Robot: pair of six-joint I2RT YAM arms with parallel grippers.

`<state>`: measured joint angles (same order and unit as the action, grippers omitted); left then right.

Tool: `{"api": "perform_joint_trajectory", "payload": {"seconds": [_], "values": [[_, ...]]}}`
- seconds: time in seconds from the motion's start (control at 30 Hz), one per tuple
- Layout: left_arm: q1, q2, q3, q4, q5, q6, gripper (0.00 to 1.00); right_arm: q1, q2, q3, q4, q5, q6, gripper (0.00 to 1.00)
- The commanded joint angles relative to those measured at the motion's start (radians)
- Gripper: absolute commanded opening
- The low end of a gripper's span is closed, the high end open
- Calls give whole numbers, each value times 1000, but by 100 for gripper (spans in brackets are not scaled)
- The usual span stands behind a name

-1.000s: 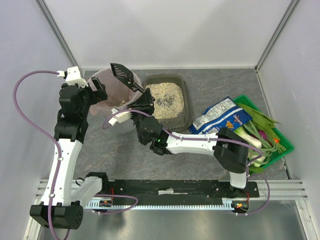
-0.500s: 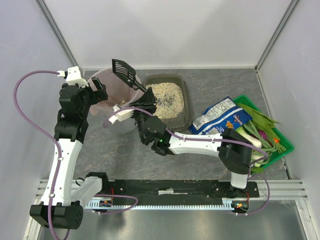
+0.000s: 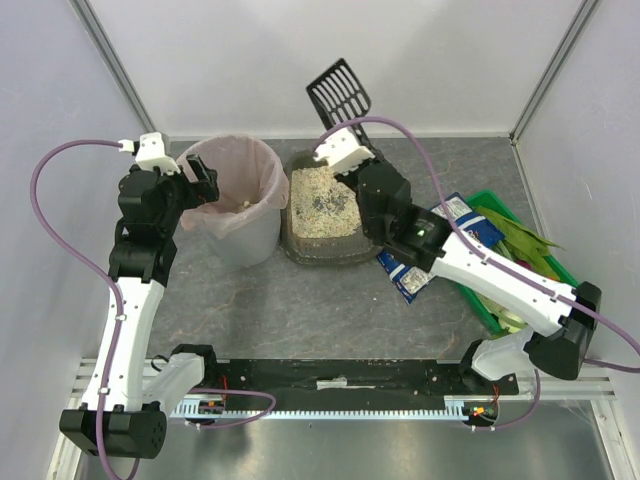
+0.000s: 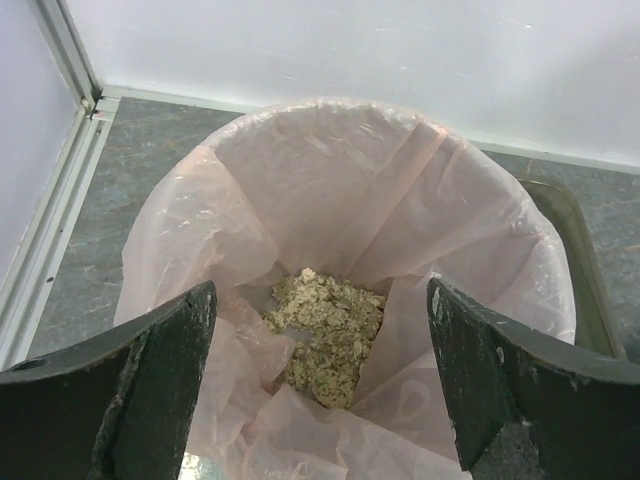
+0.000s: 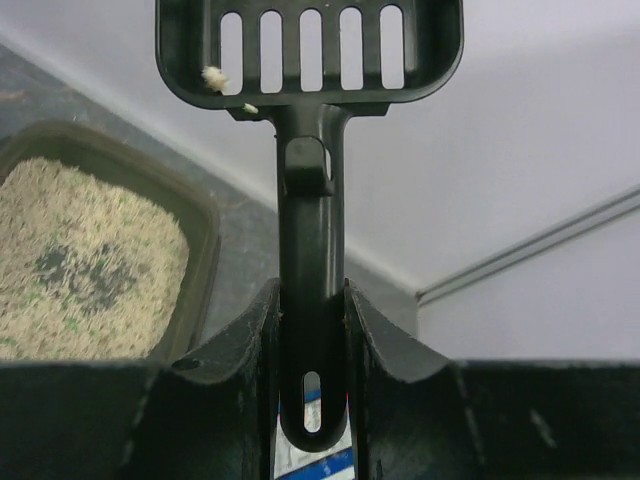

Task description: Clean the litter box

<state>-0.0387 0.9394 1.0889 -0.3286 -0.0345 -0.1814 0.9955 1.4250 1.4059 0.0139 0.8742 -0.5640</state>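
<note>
Litter box (image 3: 322,250) left of right fingers (image 5: 252,345) pinching scoop handle (image 5: 311,240) (left fingers (image 4: 160,385) spread).

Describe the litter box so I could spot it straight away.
Look to the back of the grey table, near the rear wall. Right of the round pink-lined bin sits the litter box. It is the only shallow dark rectangular tray, filled with pale beige granules, unlike the tall bin or the green crate of vegetables.

walls (image 3: 300,60): plain white | tabletop (image 3: 300,310): grey marbled | corner posts (image 3: 120,70): metal
</note>
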Motion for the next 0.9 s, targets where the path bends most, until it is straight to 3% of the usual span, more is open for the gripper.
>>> {"api": "perform_joint_trajectory", "payload": {"seconds": [0.0,0.2,0.43,0.63,0.87], "values": [[-3,-2,-4,63,86,5,91,-84,-37,25,-443,-179,418,0],[-65,18,12,51,97,33,88,-221,6,50,-659,-437,605,0],[-214,48,87,28,62,100,88,-285,15,33,-716,-636,679,0],[-240,136,195,13,292,28,88,-299,-23,19,-730,-705,659,0],[-314,358,371,-62,475,-24,89,-299,-116,-24,-712,-794,578,0]]}}
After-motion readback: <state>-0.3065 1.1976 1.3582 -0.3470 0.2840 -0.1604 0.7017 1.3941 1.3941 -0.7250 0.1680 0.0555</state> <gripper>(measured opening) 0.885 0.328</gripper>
